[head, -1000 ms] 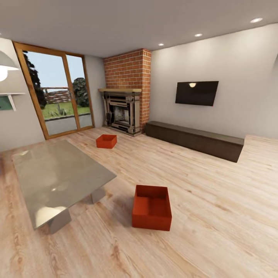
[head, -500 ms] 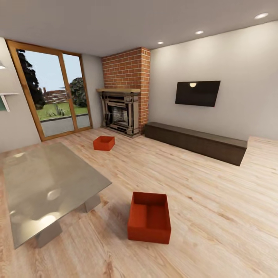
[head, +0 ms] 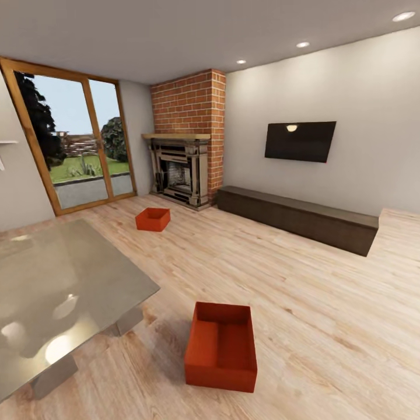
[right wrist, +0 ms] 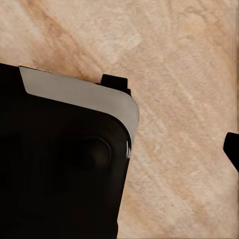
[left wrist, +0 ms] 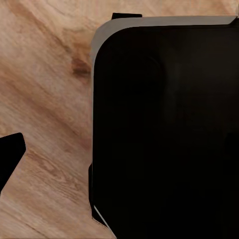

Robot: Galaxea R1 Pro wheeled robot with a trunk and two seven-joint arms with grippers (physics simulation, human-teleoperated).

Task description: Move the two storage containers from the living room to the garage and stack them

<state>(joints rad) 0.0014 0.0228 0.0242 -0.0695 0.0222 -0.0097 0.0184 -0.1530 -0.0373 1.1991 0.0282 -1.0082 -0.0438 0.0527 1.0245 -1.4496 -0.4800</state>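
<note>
Two orange-red open-top storage containers stand on the light wood floor of the living room. The near container [head: 221, 345] lies low in the head view, just right of the glass table. The far container [head: 153, 219] sits in front of the brick fireplace [head: 181, 169]. Both look empty. In the left wrist view a dark fingertip [left wrist: 11, 155] of my left gripper sits at the picture's edge over wood planks. In the right wrist view a fingertip [right wrist: 232, 149] of my right gripper sits at the opposite edge. Both grippers hold nothing, their fingers spread wide.
A glass table [head: 64, 291] on grey legs fills the lower left. A long dark low cabinet [head: 297, 217] runs under the wall TV [head: 299, 140]. Wood-framed glass doors [head: 70, 146] stand at the back left. The robot's black base [left wrist: 169, 129] shows in both wrist views.
The whole head view has shifted: the camera has moved forward, so the near container and table look larger and lower. The containers themselves have not moved.
</note>
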